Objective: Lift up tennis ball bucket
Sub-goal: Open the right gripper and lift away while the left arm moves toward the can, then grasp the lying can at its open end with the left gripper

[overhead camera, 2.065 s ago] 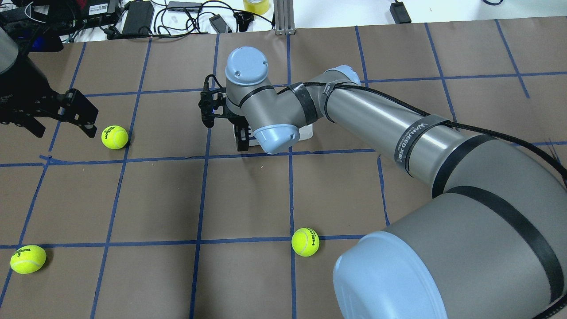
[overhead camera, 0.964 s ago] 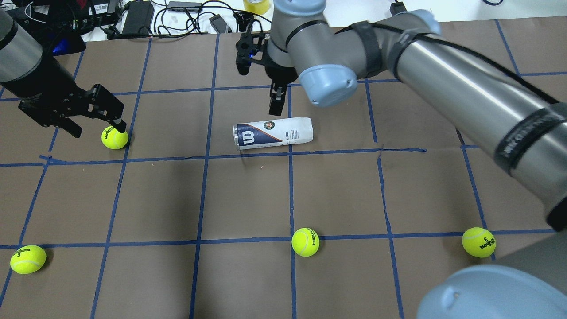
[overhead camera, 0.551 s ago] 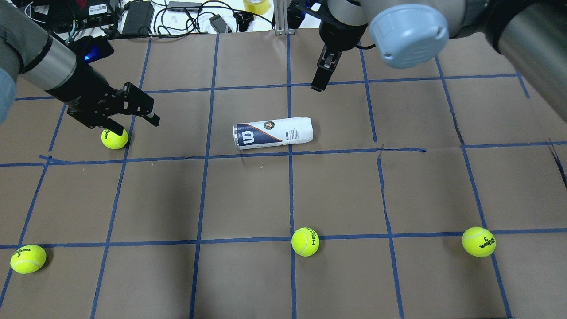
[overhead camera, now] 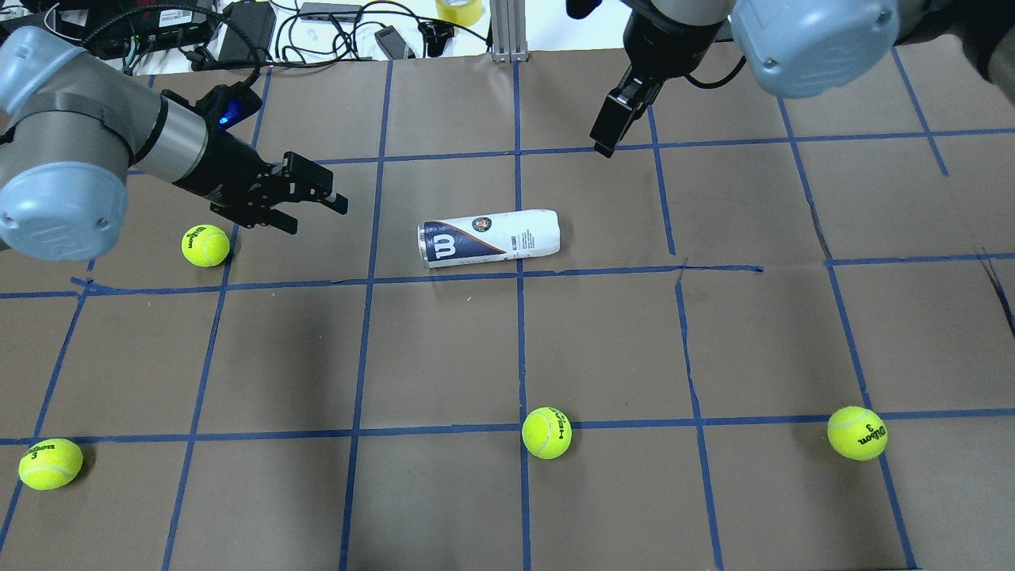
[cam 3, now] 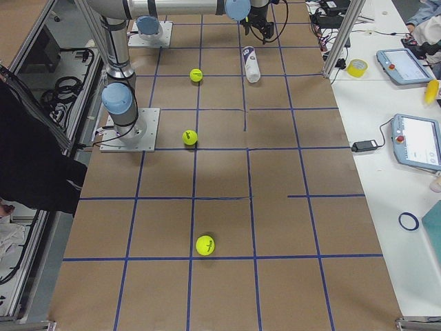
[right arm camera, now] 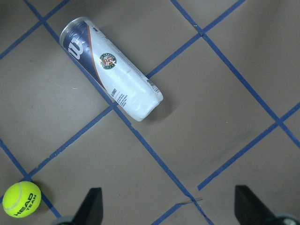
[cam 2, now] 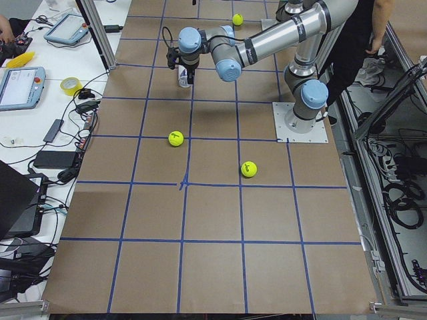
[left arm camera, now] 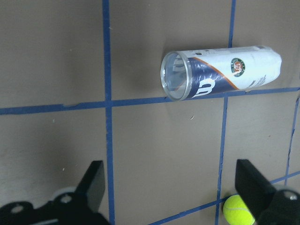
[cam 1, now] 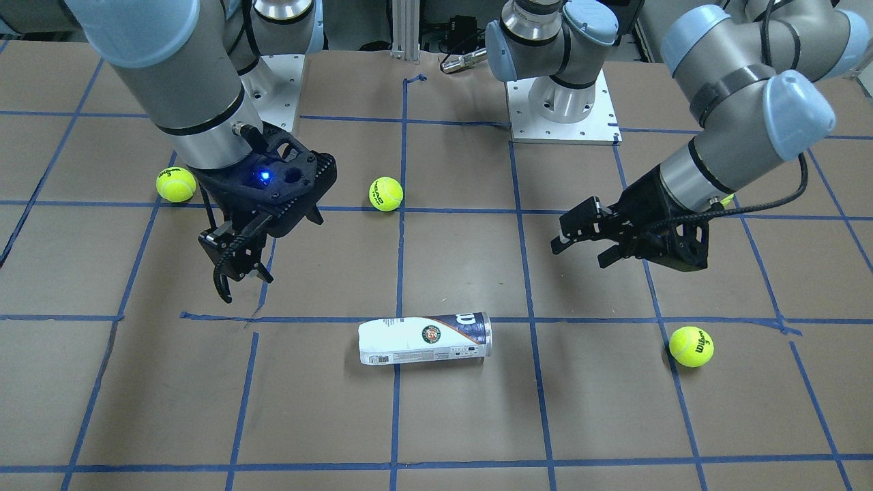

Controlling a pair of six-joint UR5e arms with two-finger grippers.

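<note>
The tennis ball bucket (overhead camera: 489,239) is a slim can with a white and navy label. It lies on its side on the brown table, and it also shows in the front view (cam 1: 424,339). My left gripper (overhead camera: 317,212) is open and empty, hovering left of the can's navy end; the left wrist view shows the can (left arm camera: 220,73) ahead, between my spread fingers (left arm camera: 93,187). My right gripper (overhead camera: 607,139) is open and empty, raised beyond the can's white end. The right wrist view looks down on the can (right arm camera: 111,68).
Several yellow-green tennis balls lie around: one (overhead camera: 205,245) just under my left arm, one (overhead camera: 546,433) in front of the can, one (overhead camera: 857,433) at front right, one (overhead camera: 50,464) at front left. Cables and electronics (overhead camera: 246,32) line the far edge.
My right arm has lifted away from the can and drawn back to the far right; the can stayed on the table. My left gripper has moved right, past the ball, toward the can.
</note>
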